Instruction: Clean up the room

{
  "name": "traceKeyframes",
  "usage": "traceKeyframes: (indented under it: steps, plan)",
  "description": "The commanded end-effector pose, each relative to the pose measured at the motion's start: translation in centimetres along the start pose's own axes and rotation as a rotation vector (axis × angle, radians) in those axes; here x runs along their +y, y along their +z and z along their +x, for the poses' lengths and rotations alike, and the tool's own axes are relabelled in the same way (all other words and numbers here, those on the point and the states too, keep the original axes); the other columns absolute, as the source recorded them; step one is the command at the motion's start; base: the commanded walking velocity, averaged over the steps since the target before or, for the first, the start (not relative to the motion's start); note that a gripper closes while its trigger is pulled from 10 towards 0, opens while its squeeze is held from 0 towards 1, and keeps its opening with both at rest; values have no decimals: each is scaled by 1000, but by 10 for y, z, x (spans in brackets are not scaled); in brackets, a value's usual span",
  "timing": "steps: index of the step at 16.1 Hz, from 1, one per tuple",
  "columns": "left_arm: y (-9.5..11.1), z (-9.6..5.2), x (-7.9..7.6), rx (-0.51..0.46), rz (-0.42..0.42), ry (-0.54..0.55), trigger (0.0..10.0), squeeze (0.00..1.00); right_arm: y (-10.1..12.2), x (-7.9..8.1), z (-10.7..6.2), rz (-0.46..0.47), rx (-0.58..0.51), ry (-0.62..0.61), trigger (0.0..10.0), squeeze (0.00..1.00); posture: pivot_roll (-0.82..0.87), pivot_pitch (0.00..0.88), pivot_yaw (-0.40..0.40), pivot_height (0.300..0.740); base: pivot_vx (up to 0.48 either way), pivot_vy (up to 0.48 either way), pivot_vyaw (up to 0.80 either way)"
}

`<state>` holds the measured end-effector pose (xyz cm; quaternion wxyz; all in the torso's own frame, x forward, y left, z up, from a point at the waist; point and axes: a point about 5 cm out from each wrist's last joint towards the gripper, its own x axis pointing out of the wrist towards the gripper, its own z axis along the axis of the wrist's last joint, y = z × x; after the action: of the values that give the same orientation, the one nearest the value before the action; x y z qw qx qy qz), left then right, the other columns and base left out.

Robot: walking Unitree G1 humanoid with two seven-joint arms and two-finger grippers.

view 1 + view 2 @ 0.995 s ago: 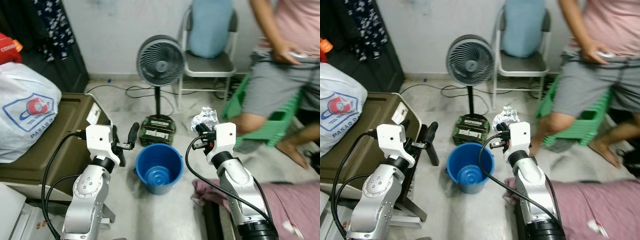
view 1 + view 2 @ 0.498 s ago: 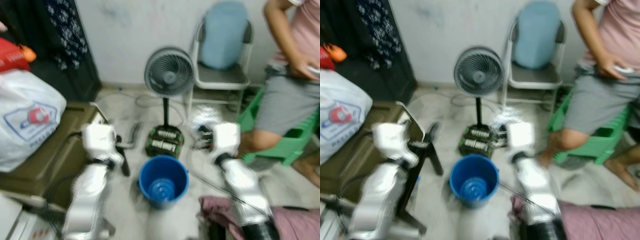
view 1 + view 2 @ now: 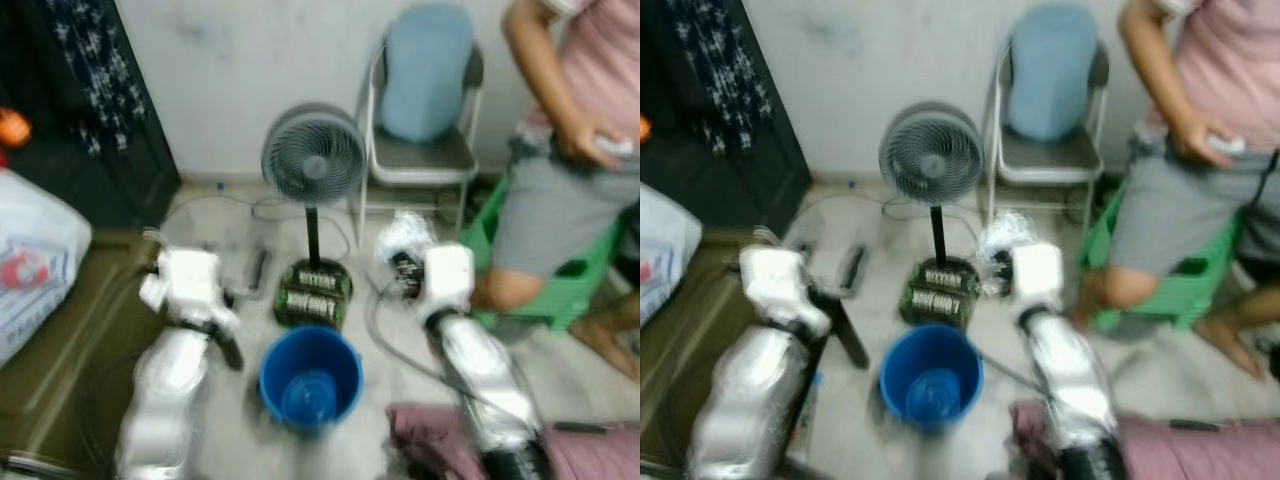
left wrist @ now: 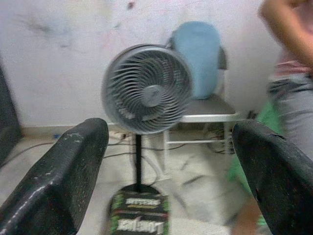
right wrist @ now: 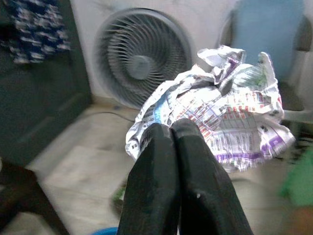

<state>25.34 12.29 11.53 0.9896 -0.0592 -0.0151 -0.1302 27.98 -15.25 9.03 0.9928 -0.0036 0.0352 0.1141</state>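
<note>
Crumpled printed paper [image 5: 215, 107] sits pinched in the right gripper [image 5: 172, 128], whose fingers are pressed together, held up right of and beyond the blue bucket [image 3: 310, 375] on the floor, near the standing fan [image 3: 312, 160], while the left gripper [image 4: 166, 156] hangs with fingers spread wide.

Count: one round blue plastic bucket [image 3: 310, 378], one grey pedestal fan [image 3: 313, 160], one metal folding chair [image 3: 420, 160], one crumpled printed paper wad [image 5: 222, 105]. One white plastic bag [image 3: 35, 270], one green plastic stool [image 3: 555, 285], one person [image 3: 580, 150]; two black-fingered grippers, left gripper [image 4: 161, 166] and right gripper [image 5: 173, 134]
</note>
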Motion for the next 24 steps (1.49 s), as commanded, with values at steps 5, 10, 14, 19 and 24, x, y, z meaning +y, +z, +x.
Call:
traceKeyframes:
  steps: [5, 10, 14, 19, 24]
  plan:
    - [4, -1, 15, -1, 46, 63, 10000, 0, 10, 16, 12, -2, -44, 58, 10000, 0, -6, 0, 11, 740, 172, 0, 0]
    - [13, -9, 27, -11, 95, 92, 10000, 0, 16, 30, 23, -2, -62, 103, 10000, 0, 37, 1, -7, 740, 0, 0, 754]
    - [12, -15, 25, 13, 147, 29, 10000, 0, 13, 36, 29, -15, -44, 112, 10000, 0, 55, 0, -18, 740, 0, 0, 236]
    - [16, -25, 10, 32, 246, -255, 10000, 0, -11, 26, 36, 11, 109, -33, 10000, 0, 85, 0, -9, 740, 0, 0, 0]
    - [17, -52, 12, 97, 340, -377, 10000, 0, -40, 18, 41, -5, 298, -123, 10000, 0, 143, 42, 20, 740, 0, 0, 0]
